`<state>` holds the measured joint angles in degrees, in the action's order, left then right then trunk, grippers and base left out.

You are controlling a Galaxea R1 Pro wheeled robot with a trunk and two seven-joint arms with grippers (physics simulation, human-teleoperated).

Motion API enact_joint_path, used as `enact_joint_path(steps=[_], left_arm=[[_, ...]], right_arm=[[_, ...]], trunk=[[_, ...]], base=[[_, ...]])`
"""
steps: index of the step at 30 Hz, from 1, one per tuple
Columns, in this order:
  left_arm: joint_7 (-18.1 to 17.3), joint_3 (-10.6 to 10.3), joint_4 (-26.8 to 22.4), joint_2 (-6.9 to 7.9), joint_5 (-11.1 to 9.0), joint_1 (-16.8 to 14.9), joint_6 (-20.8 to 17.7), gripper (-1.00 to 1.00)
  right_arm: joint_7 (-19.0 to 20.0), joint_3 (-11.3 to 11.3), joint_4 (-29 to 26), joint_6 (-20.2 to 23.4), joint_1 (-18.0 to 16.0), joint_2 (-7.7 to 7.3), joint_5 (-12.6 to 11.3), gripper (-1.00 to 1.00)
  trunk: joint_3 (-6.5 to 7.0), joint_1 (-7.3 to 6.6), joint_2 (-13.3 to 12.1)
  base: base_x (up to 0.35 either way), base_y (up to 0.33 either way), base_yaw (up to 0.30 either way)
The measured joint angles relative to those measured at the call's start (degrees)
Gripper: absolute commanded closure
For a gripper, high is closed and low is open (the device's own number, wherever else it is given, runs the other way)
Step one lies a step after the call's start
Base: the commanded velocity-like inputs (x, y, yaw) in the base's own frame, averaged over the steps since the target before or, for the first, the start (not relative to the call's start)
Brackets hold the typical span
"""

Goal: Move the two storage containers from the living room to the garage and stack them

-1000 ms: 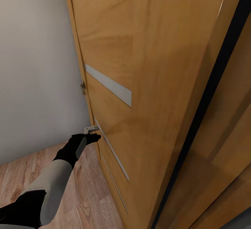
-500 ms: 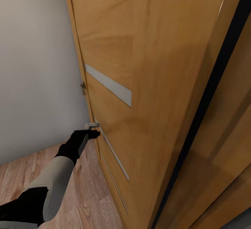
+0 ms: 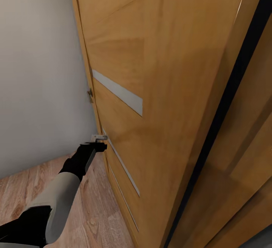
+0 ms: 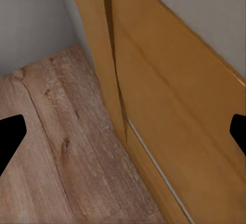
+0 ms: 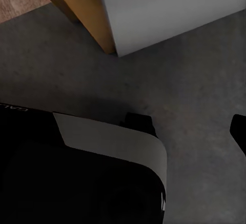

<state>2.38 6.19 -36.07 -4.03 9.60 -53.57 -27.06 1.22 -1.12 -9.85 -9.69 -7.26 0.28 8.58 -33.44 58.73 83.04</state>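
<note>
The left gripper [image 3: 99, 145] sits just below the door [image 3: 151, 89] handle [image 3: 99, 137], fingers apart, apparently positioned to work that door toward the garage; neither container is visible, and the right gripper's state cannot be told.

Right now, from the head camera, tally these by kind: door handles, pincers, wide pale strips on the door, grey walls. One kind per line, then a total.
Small silver metal door handle: 1
Black left pincer: 1
Wide pale grey strip set in the orange-brown wooden door: 1
Plain grey wall: 1
Total: 4
</note>
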Motion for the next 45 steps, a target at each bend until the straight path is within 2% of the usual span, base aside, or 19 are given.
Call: enact_joint_path(steps=[9,15,16,17,18,19,20,22,24,26,27,32,38,41,45], left_arm=[[0.0,0.0,2.9,2.88,-2.7,0.3,2.9,-1.00],[-0.1,0.0,4.8,4.44,-4.5,2.2,4.8,-1.00],[-0.3,0.2,14.8,4.40,-14.5,2.8,24.5,-1.00],[-0.2,0.2,26.3,4.44,-15.0,6.5,30.8,-1.00],[-0.2,-0.1,37.8,4.44,-15.3,13.5,31.0,-1.00],[-0.2,-0.2,38.8,4.48,-15.4,21.2,31.1,-1.00],[-0.2,-0.2,38.9,4.47,-15.5,24.5,31.2,-1.00],[-0.2,-0.3,38.9,4.47,-15.5,21.4,31.3,-1.00],[-0.2,-0.3,39.0,4.38,-15.5,25.6,31.3,-1.00],[-0.2,-0.3,39.0,4.22,-15.5,28.2,31.3,-1.00],[-0.2,-0.2,39.0,4.05,-15.5,30.8,31.3,-1.00],[-0.3,-0.3,39.1,3.83,-15.5,37.4,31.2,-1.00],[-0.3,-0.3,39.1,3.75,-15.7,41.6,30.9,-1.00],[-0.2,-0.3,39.1,3.55,-15.8,42.4,30.9,-1.00],[-0.2,0.1,38.2,3.99,-16.1,43.1,31.6,-1.00]], right_arm=[[0.0,0.0,0.0,0.0,0.0,0.00,0.1,-1.00],[0.0,0.0,0.0,0.0,0.0,0.00,0.1,-1.00],[0.0,0.0,0.0,0.0,0.0,0.00,0.0,-1.00],[0.0,0.0,0.0,0.0,0.0,-0.03,0.0,-1.00],[0.0,0.0,0.0,0.0,0.0,-0.04,0.0,-1.00],[0.0,0.0,0.0,0.0,0.0,-0.04,-0.1,-1.00],[0.0,0.0,0.0,0.0,0.0,-0.04,-0.1,-1.00],[0.0,0.0,0.0,0.0,0.0,-0.02,-0.1,-1.00],[0.0,0.0,0.1,0.0,0.0,-0.01,-0.1,-1.00],[0.0,0.0,0.1,0.0,0.0,-0.01,-0.1,-1.00],[0.1,0.0,0.1,0.0,0.0,0.00,-0.1,-1.00],[0.0,0.0,0.2,0.1,0.0,0.06,-0.1,-1.00],[0.0,0.0,1.5,0.1,0.0,0.04,0.0,-1.00],[0.0,-0.1,2.5,0.1,0.0,0.07,0.2,-1.00],[-0.1,-0.4,2.8,-0.1,-0.6,0.14,0.4,-1.00]], trunk=[[0.00,0.00,0.0],[0.00,0.00,0.0],[0.01,0.00,0.0],[0.01,0.00,0.0],[-0.01,0.00,0.0],[-0.02,0.00,0.0],[-0.02,0.00,0.0],[0.01,0.00,0.0],[-0.02,0.00,0.0],[-0.02,0.00,0.0],[-0.01,0.00,0.0],[-0.01,0.00,0.0],[-0.01,0.00,0.0],[-0.01,0.00,0.0],[-0.01,0.00,0.0]], base=[[0.000,0.000,0.000],[0.000,0.000,0.000],[0.000,0.000,0.000],[0.000,0.000,0.000],[0.000,0.000,0.000],[0.000,0.000,0.000],[0.000,0.000,0.000],[0.000,0.000,0.000],[0.000,0.000,0.000],[0.000,0.000,0.000],[0.000,0.000,0.000],[0.000,0.000,0.000],[0.000,0.000,0.000],[0.000,0.000,0.000],[0.000,0.000,0.000]])
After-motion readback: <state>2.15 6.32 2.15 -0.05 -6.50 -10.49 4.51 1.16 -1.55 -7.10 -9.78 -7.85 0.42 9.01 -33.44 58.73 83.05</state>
